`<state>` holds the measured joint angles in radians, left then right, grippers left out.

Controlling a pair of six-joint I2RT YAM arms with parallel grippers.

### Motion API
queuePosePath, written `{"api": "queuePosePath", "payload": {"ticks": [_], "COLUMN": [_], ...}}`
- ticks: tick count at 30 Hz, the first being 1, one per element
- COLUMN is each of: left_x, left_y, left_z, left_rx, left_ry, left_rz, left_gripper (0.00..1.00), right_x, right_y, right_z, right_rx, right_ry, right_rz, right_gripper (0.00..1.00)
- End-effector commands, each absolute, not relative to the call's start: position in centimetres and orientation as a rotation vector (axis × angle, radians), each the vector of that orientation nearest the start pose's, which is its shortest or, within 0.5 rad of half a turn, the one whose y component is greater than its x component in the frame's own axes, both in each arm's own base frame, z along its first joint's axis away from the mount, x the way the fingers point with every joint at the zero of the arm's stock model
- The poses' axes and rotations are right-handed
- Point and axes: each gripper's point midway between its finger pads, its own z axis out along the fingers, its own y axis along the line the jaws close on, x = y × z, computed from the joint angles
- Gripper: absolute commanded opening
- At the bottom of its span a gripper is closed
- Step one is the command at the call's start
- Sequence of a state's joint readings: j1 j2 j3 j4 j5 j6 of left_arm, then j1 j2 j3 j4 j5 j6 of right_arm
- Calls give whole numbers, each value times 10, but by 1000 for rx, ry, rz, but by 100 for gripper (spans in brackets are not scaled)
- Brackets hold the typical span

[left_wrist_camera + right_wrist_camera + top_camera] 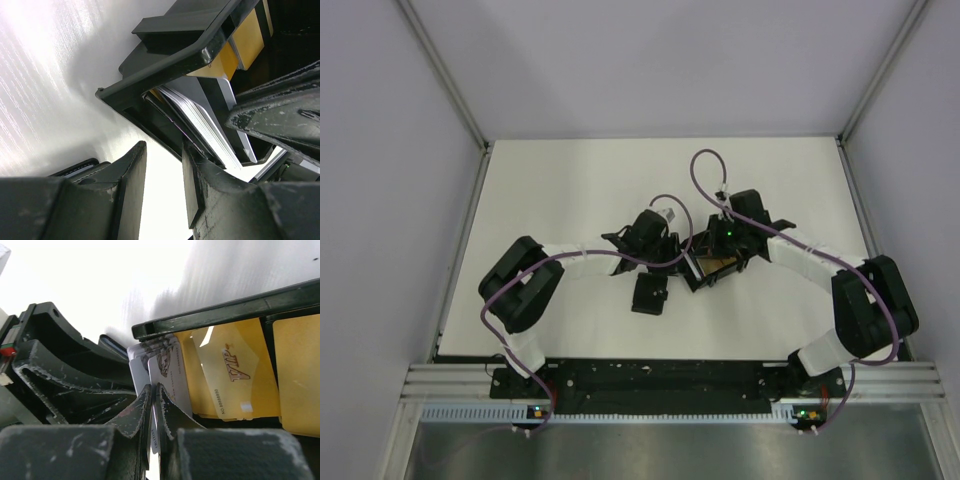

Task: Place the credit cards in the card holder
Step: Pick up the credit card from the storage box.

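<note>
Right gripper (153, 390) is pinched shut on a card (170, 377) in the box (225, 315); lift it straight out. Left gripper (164, 150) stands half-wide and empty, and the holder (650, 293) lies at eight o'clock from the box.

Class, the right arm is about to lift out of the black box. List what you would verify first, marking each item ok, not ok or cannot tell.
1. Right gripper shut on a pale card: ok.
2. Only one card pinched: cannot tell, as the cards overlap.
3. Gold card outside the grip: ok.
4. Left gripper open, holding nothing: ok.
5. Card holder on the table beside the box: ok.
6. Card holder open to take a card: cannot tell.
</note>
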<state>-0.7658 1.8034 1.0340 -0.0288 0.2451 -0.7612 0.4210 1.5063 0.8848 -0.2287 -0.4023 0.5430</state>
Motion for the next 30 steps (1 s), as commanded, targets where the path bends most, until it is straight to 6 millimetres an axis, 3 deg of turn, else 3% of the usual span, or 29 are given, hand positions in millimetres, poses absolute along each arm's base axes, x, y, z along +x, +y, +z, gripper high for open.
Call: {"api": "queuePosePath", "payload": {"ticks": [1, 8, 16, 22, 26, 30], "left_x": [285, 285, 286, 286, 286, 286], "left_y": [-364, -365, -367, -367, -366, -363], "left_z": [79, 77, 79, 78, 80, 86], "left_rx": [121, 119, 123, 122, 122, 131], "left_ry": [2470, 2472, 2468, 2469, 2467, 2454], "left_rz": [-1010, -1014, -1027, -1024, -1023, -1007], "left_gripper": [39, 39, 39, 39, 39, 39], "right_x": [301, 297, 289, 288, 290, 298], "right_y": [217, 212, 211, 210, 209, 207], "right_z": [86, 76, 68, 77, 93, 122], "right_rx": [-39, -95, -187, -218, -232, -224], "right_ry": [2545, 2577, 2644, 2630, 2578, 2491], "right_rz": [794, 750, 715, 662, 663, 649], "right_gripper": [0, 1, 15, 16, 0, 0]}}
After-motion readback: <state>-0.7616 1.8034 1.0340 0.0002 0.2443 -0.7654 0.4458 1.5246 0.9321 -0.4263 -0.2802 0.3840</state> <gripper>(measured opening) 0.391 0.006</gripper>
